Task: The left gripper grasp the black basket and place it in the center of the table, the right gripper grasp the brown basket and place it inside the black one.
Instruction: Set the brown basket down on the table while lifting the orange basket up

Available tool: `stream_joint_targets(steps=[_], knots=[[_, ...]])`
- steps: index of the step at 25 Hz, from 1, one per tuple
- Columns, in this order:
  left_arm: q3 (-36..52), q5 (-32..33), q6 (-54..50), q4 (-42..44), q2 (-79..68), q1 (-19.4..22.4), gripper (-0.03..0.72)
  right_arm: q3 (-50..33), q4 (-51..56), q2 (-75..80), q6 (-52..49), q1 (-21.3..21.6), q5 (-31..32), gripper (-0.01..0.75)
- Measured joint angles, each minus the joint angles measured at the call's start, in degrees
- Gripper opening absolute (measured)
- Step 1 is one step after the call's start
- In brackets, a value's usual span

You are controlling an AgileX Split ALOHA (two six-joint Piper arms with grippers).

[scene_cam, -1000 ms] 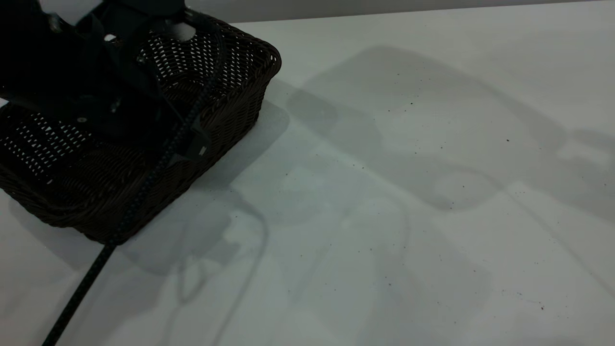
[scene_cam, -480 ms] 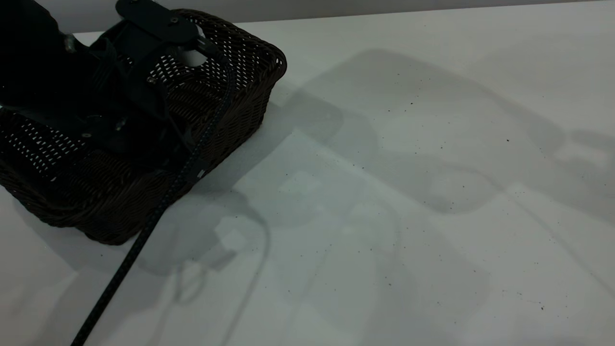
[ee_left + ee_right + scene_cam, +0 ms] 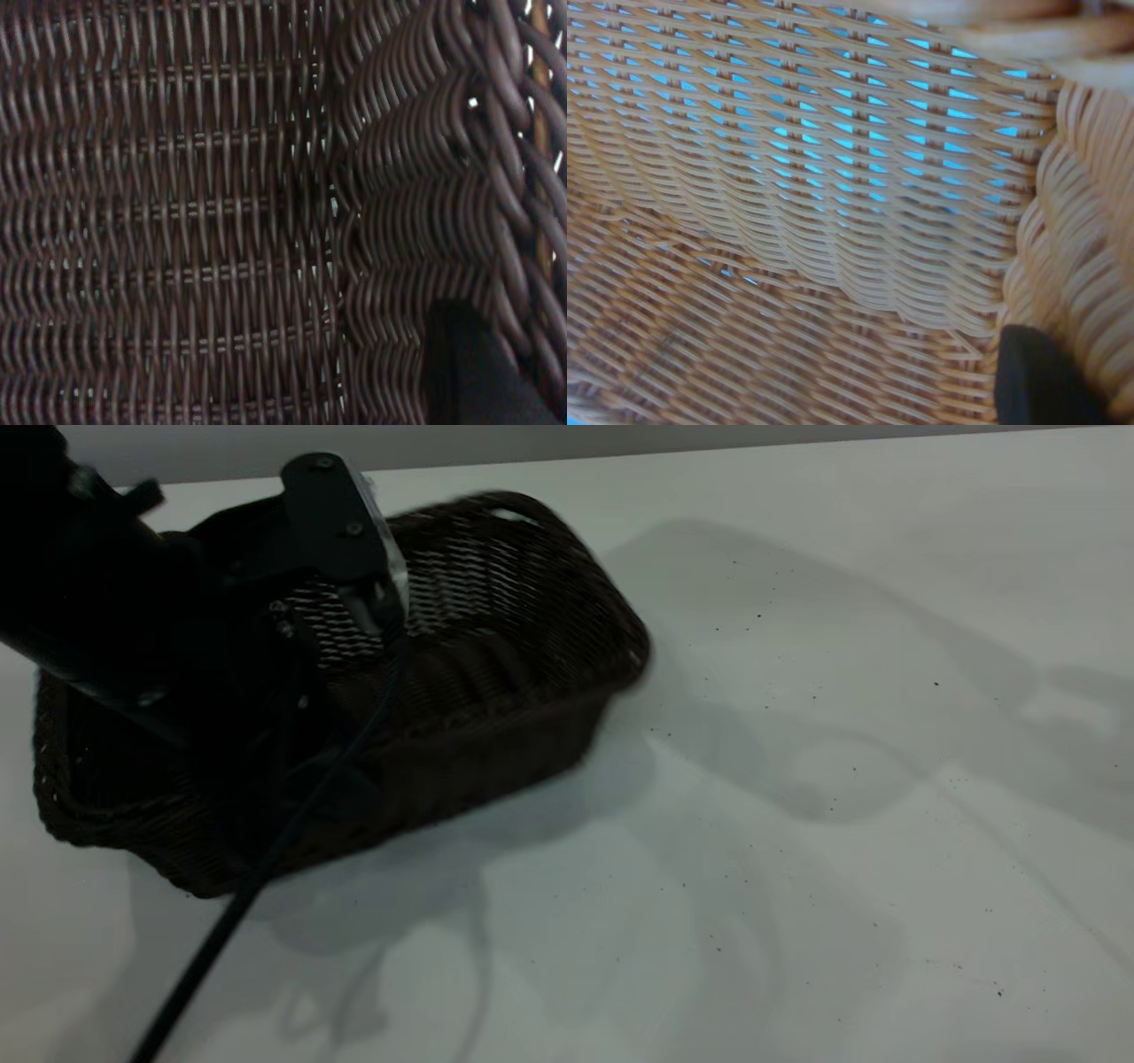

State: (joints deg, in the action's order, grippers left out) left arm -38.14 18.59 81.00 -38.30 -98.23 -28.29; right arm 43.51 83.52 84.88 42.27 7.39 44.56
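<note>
Left tool (image 3: 341,717) is seemingly clamped on the near wall of the dark brown-black rectangular wicker basket (image 3: 514,638), at nine o'clock on the white-grey worktop (image 3: 797,824). Carrying is underway; next calls for setting it down at centre. Right tool (image 3: 1041,385) is sitting against the orange-tan wicker basket (image 3: 788,204); its grip I cannot tell.

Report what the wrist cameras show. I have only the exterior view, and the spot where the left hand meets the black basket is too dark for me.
Observer: The left wrist view shows one finger of the left hand inside the black basket, against its wall beside the braided rim.
Operator: Find the brown basket; it is not in my view.
Observer: The brown basket fills the right wrist view, seen close up, looking into its inside.
Operator: Describe anything behind it.
Observer: Blue shows through the gaps in its weave; I cannot tell what it is.
</note>
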Motion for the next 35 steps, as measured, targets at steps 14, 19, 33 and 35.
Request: stream_joint_targets(steps=[14,19,33,35], knots=[[0.0,12.7,9.1,-11.8,0.3,0.0,0.12,0.0,0.2,0.0,1.2,0.0,0.4,0.101],[0.0,12.8,9.1,-12.6,0.3,0.0,0.12,0.0,0.3,0.0,1.3,0.0,0.4,0.101],[0.0,8.4,9.0,-13.5,-2.5,-0.5,0.12,0.0,0.3,0.0,1.8,0.0,0.4,0.101],[0.0,10.2,9.0,-13.4,-2.5,-0.5,0.12,0.0,0.3,0.1,2.1,0.0,0.4,0.101]])
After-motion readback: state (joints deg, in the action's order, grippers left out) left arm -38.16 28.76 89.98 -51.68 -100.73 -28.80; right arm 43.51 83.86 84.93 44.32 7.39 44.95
